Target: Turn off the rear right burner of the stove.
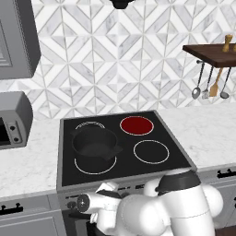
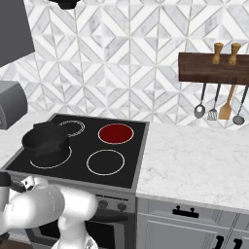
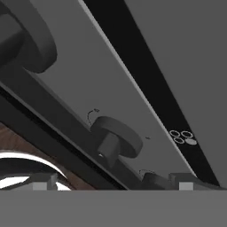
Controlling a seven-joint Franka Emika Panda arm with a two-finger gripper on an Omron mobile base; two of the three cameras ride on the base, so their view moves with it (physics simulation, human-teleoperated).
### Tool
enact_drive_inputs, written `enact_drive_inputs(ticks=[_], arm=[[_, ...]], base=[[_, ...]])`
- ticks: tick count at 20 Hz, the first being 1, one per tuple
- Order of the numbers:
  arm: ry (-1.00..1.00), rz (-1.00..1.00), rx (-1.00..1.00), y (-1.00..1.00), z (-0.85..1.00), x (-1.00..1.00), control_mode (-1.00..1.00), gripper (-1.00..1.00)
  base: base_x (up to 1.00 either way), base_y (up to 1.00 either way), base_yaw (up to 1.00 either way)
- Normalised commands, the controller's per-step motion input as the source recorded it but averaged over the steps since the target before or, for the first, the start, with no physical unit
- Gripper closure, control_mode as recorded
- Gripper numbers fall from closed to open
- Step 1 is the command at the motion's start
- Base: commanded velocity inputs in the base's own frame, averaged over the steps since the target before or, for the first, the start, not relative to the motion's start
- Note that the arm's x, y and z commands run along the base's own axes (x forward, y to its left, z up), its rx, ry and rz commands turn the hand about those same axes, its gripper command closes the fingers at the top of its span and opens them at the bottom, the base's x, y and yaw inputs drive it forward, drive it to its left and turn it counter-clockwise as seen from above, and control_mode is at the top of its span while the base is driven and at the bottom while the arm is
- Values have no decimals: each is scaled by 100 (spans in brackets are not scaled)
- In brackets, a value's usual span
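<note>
While my hand hangs low at the stove point(image 1: 69, 177) front, my gripper point(image 3: 113, 181) looks slantwise along the grey knob panel point(image 3: 88, 88), close to it. My two fingertips point(image 3: 42, 181) barely rise at the bottom of the hand view, well apart, with nothing between them; the jaws stand open and hold nothing.

Just ahead of my fingertips sits one dark knob point(image 3: 116, 139), its grip bar pointing toward me. A second knob point(image 3: 157, 181) is cut off beside my right fingertip, and a third, larger and blurred, is cropped at the far upper corner point(image 3: 24, 35). A small burner diagram point(image 3: 183, 136) of three rings and one filled dot lies past the middle knob, near the panel's black edge strip. Below the panel runs a dark bar, then brown floor.

From the base views my forearm covers the panel's middle, so the knobs there are hidden. Up and beyond my hand, the burner point(image 1: 137, 125) glows red at the cooktop's rear right. A black pot point(image 1: 94, 144) stands on the front left ring, overlapping the rear left one. White counter point(image 2: 194, 155) spreads open to the right.
</note>
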Motion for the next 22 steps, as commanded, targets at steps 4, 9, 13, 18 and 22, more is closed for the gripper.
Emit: enact_drive_inputs(ticks=[4,9,13,18,22], arm=[[-6,0,1,6,-13,28,-100,-100],[-5,0,2,13,-9,22,-100,-100],[-2,0,0,1,0,23,-100,-100],[0,0,0,0,0,18,-100,-100],[0,0,0,0,0,24,-100,-100]], base=[[0,0,0],[0,0,0],[0,0,0],[0,0,0],[0,0,0]])
